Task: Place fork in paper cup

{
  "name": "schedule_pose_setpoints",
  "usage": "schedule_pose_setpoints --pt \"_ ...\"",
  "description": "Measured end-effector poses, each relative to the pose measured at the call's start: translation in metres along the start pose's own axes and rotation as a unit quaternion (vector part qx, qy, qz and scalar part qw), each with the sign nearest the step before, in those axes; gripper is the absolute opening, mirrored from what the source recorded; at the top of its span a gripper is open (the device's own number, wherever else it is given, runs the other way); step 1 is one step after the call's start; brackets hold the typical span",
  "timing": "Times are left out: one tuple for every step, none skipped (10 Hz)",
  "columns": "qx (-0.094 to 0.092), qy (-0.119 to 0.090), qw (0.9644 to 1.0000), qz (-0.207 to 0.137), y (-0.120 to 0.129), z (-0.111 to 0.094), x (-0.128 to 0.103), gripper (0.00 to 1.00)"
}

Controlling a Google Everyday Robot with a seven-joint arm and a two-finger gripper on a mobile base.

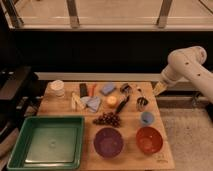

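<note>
Camera view: gripper (160,89) beside wooden table (56,106)

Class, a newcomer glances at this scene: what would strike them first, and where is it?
The big white robot arm on the right of the view, its tool hanging beside the wooden table's back right corner. Next the large green tray at front left, then the purple bowl and red bowl side by side at the front.
</note>
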Motion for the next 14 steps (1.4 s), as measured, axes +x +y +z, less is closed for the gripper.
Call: schedule_pose_setpoints --pt "0.0 0.0 1.0 0.0 0.0 0.0 0.0 0.68" --pt "0.0 0.0 1.0 0.0 0.0 0.0 0.0 0.68" --pt "0.0 0.0 1.0 0.0 0.0 0.0 0.0 0.68" --pt "0.0 0.0 1.0 0.0 0.0 0.0 0.0 0.68" --pt "0.0 0.0 1.0 0.0 0.0 0.0 0.0 0.68" --pt "0.0 0.0 1.0 0.0 0.0 0.0 0.0 0.68" --pt "0.0 0.0 1.0 0.0 0.0 0.0 0.0 0.68" --pt "0.003 0.001 1.0 -0.002 -0.002 -0.002 0.0 0.68" --pt "0.009 0.002 1.0 -0.005 -0.006 -0.006 -0.004 0.68" --pt "0.011 0.005 0.9999 -0.008 -0.014 -0.01 -0.016 0.68" --pt "0.009 0.006 0.9999 -0.007 -0.023 -0.009 -0.029 0.68" --pt "0.002 0.007 1.0 -0.002 -0.03 -0.004 -0.041 0.68" --pt "-0.008 0.006 0.9999 0.005 -0.035 0.007 -0.054 0.68" --pt "-0.015 0.003 0.9997 0.017 -0.036 0.021 -0.066 0.68"
